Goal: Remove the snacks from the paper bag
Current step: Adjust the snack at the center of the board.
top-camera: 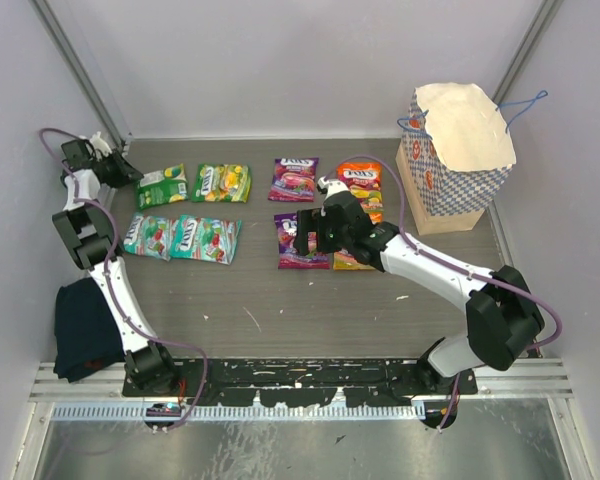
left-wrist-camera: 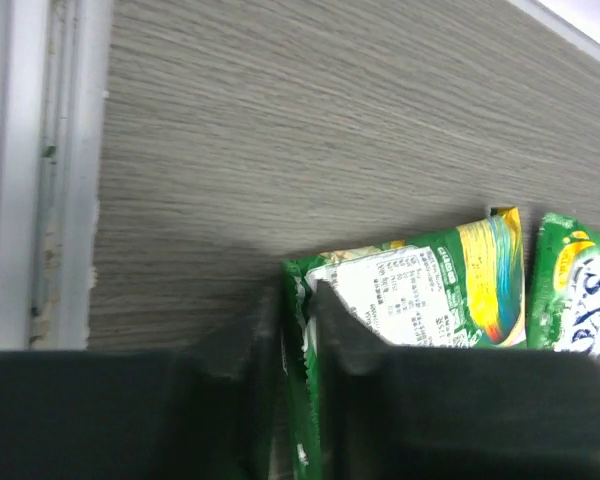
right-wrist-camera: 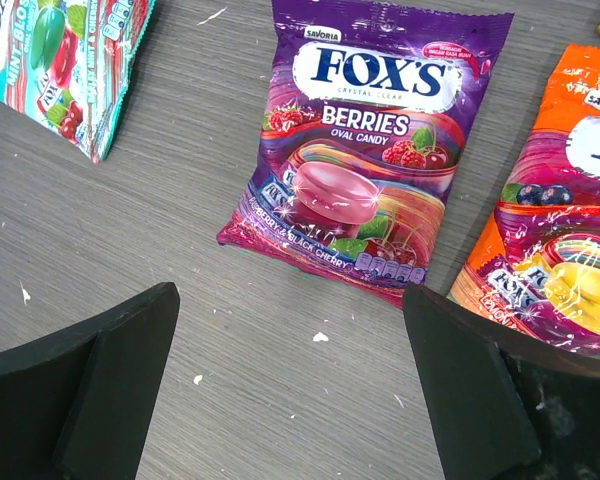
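Observation:
Several snacks lie flat on the table in two rows. At the far left, my left gripper [top-camera: 123, 170] is shut on the left edge of a green packet [top-camera: 162, 185]; the left wrist view shows that packet [left-wrist-camera: 420, 290] pinched between the fingers of the left gripper [left-wrist-camera: 295, 300]. A second green packet [top-camera: 221, 183] lies beside it. My right gripper [top-camera: 310, 238] hovers open over the near purple berries packet [right-wrist-camera: 370, 150], with nothing between its fingers [right-wrist-camera: 110, 370]. An orange packet [right-wrist-camera: 560, 250] lies to its right. The paper bag [top-camera: 455, 175] stands at the back right, its cream inside showing.
Two teal packets [top-camera: 185, 238] lie in the near row on the left. A dark blue cloth [top-camera: 85, 330] lies at the table's left front corner. A pale side rail [left-wrist-camera: 40, 170] runs close to the left gripper. Slanted frame posts stand at both back corners.

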`<control>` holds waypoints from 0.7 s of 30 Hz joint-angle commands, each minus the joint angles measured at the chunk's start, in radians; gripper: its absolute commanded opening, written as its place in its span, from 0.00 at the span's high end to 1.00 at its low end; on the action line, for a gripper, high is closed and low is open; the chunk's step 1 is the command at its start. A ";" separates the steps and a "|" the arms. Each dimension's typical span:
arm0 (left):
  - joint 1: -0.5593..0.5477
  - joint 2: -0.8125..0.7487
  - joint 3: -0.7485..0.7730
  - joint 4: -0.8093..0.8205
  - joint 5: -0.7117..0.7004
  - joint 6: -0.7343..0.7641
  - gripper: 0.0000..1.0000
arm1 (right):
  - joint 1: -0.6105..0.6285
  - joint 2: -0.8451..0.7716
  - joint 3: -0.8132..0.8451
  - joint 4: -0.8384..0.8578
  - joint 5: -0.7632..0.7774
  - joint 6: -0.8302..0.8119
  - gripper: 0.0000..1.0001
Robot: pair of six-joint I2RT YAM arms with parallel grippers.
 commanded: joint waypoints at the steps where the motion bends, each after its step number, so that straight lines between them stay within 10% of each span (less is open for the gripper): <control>1: -0.002 -0.039 -0.076 0.084 0.089 0.002 0.93 | -0.003 -0.018 0.017 0.033 -0.015 -0.013 0.00; 21: -0.010 -0.359 -0.454 1.146 0.221 -0.310 1.00 | -0.002 -0.035 0.000 0.052 -0.022 -0.021 0.00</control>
